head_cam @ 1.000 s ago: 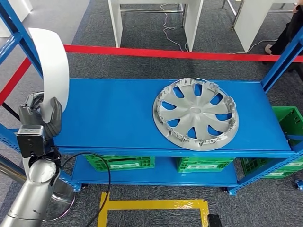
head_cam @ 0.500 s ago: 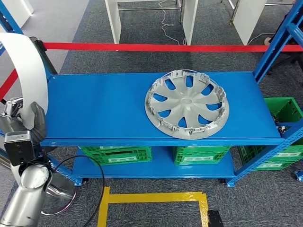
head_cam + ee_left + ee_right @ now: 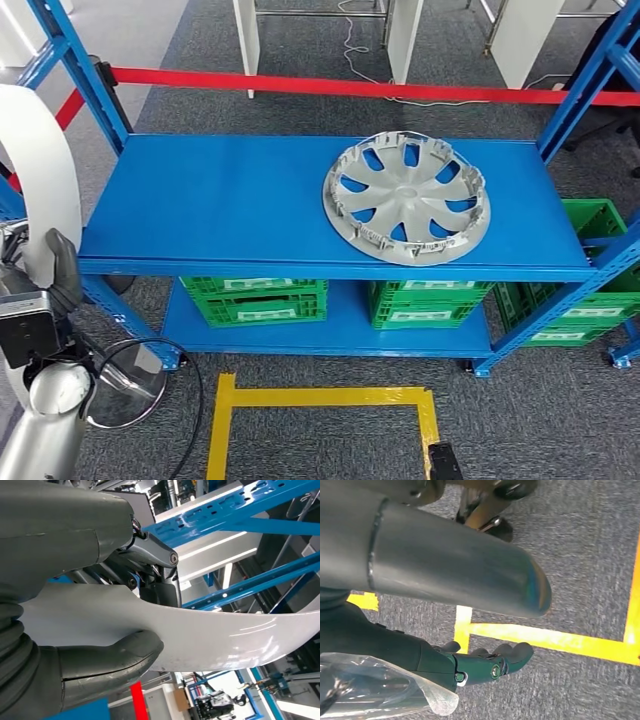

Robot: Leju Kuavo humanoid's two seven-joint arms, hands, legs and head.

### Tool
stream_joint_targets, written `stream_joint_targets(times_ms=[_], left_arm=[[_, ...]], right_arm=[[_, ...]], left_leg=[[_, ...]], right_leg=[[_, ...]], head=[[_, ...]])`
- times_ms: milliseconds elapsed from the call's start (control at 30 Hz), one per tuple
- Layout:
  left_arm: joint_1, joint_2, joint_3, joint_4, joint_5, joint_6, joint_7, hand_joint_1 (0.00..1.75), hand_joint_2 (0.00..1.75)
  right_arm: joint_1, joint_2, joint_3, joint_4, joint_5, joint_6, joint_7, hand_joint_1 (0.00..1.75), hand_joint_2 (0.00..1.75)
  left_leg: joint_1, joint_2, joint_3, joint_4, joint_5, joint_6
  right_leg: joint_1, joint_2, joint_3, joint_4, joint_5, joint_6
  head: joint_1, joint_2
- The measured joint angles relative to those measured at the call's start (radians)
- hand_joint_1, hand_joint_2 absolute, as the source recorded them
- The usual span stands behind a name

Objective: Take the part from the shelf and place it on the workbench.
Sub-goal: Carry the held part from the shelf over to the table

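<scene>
white part (image 3: 41,165) now off shelf (image 3: 226,205)

Workshop or factory test floor. Blue steel shelf (image 3: 226,215) holding a hubcap (image 3: 406,198), green crates (image 3: 253,300) on the lower tier. Grey carpet, yellow floor tape (image 3: 317,398), red barrier tape (image 3: 340,88), white bench legs (image 3: 247,40) behind.

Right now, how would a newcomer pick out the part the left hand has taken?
Start at the blue shelf and go off its left end. There the left hand holds a curved white panel: smooth and plain, unlike the spoked silver wheel cover lying on the shelf.
</scene>
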Motion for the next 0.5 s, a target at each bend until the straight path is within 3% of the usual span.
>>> stream_joint_targets(times_ms=[67, 133, 200, 233, 267, 333, 367, 400, 433, 500], left_arm=[[0.005, 0.000, 0.008, -0.007, -0.008, 0.000, 0.001, 1.75, 1.75], [0.009, 0.000, 0.017, -0.013, -0.011, 0.000, 0.001, 1.75, 1.75], [0.015, 0.000, 0.022, -0.016, -0.011, 0.000, 0.001, 1.75, 1.75], [0.018, 0.001, 0.023, -0.017, -0.011, 0.000, 0.001, 1.75, 1.75], [0.021, 0.001, 0.025, -0.018, -0.012, 0.000, 0.002, 1.75, 1.75], [0.023, 0.002, 0.028, -0.018, -0.017, 0.000, 0.004, 1.75, 1.75], [0.024, 0.002, 0.029, -0.018, -0.021, 0.000, 0.004, 1.75, 1.75], [0.024, 0.002, 0.029, -0.018, -0.025, 0.000, 0.005, 1.75, 1.75], [0.025, 0.002, 0.029, -0.018, -0.029, 0.000, 0.006, 1.75, 1.75], [0.025, 0.002, 0.029, -0.019, -0.037, 0.000, 0.010, 1.75, 1.75]], right_arm=[[-0.004, 0.000, 0.004, 0.000, 0.001, 0.000, 0.002, 0.00, 0.00], [-0.007, 0.001, 0.009, 0.000, 0.001, 0.001, 0.002, 0.00, 0.00], [-0.005, 0.002, 0.011, 0.001, 0.001, 0.001, 0.003, 0.00, 0.00], [-0.005, 0.002, 0.011, 0.001, 0.000, 0.001, 0.003, 0.00, 0.00], [-0.006, 0.002, 0.011, 0.002, 0.000, 0.001, 0.003, 0.00, 0.00], [-0.007, 0.003, 0.012, 0.002, 0.002, 0.001, 0.005, 0.00, 0.00], [-0.007, 0.003, 0.013, 0.002, 0.004, 0.002, 0.006, 0.00, 0.00], [-0.007, 0.003, 0.014, 0.002, 0.006, 0.002, 0.007, 0.00, 0.00], [-0.006, 0.003, 0.015, 0.002, 0.008, 0.002, 0.007, 0.00, 0.00], [-0.006, 0.003, 0.017, 0.003, 0.011, 0.002, 0.008, 0.00, 0.00]], left_leg=[[-0.002, 0.000, -0.015, 0.006, 0.013, -0.009], [-0.004, 0.001, -0.024, 0.008, 0.029, -0.019], [-0.003, -0.001, -0.033, 0.010, 0.038, -0.030], [-0.002, -0.003, -0.041, 0.021, 0.020, -0.036], [-0.001, -0.005, -0.053, 0.051, -0.016, -0.042], [0.004, -0.006, -0.082, 0.167, -0.117, -0.053], [0.006, -0.006, -0.093, 0.233, -0.154, -0.057], [0.007, -0.006, -0.095, 0.281, -0.168, -0.059], [0.008, -0.006, -0.084, 0.300, -0.159, -0.060], [0.009, -0.006, -0.016, 0.235, -0.104, -0.057]], right_leg=[[0.003, 0.001, 0.106, -0.149, 0.013, -0.007], [0.007, 0.002, 0.147, -0.219, 0.001, -0.012], [0.005, 0.000, 0.132, -0.226, 0.012, -0.025], [0.003, -0.002, 0.123, -0.227, 0.021, -0.034], [0.002, -0.004, 0.112, -0.228, 0.032, -0.043], [0.002, -0.006, 0.089, -0.226, 0.052, -0.053], [0.003, -0.007, 0.074, -0.223, 0.062, -0.054], [0.003, -0.008, 0.058, -0.219, 0.072, -0.055], [0.003, -0.008, 0.042, -0.216, 0.080, -0.054], [0.003, -0.008, 0.012, -0.208, 0.096, -0.050]], head=[[-0.001, 0.000], [-0.001, 0.000], [0.000, 0.000], [-0.001, 0.000], [-0.003, 0.000], [-0.008, 0.000], [-0.009, 0.000], [-0.009, 0.000], [-0.009, 0.000], [-0.009, 0.000]])
